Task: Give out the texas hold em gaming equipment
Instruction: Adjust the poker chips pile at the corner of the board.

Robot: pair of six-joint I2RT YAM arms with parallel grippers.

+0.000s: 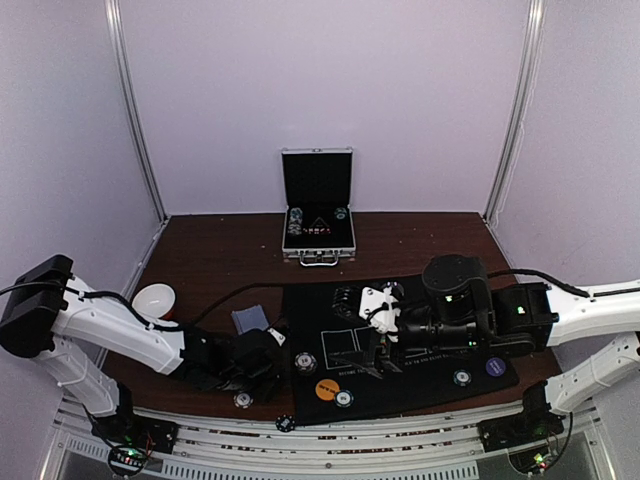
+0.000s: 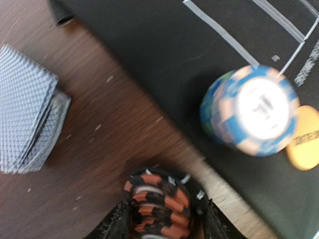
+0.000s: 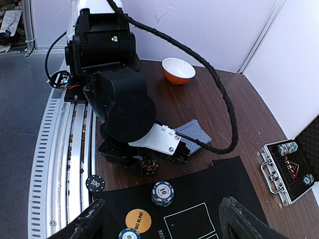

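A stack of orange-and-black poker chips (image 2: 159,204) stands on the wooden table just off the mat's edge. My left gripper (image 2: 162,219) has its fingers pressed on both sides of that stack, which also shows in the right wrist view (image 3: 149,166). A blue poker chip stack (image 2: 251,109) and an orange button disc (image 2: 305,138) lie on the black mat (image 2: 164,55). Grey-blue playing cards (image 2: 27,122) lie fanned to the left. My right gripper (image 3: 167,224) hovers open over the mat with nothing between its fingers.
The silver case (image 1: 318,225) stands open at the back. A bowl (image 3: 178,69) sits at the far left of the table. A black chip (image 3: 95,183) lies at the table's front edge. More chips (image 1: 461,378) and a purple disc (image 1: 495,366) lie on the mat's right.
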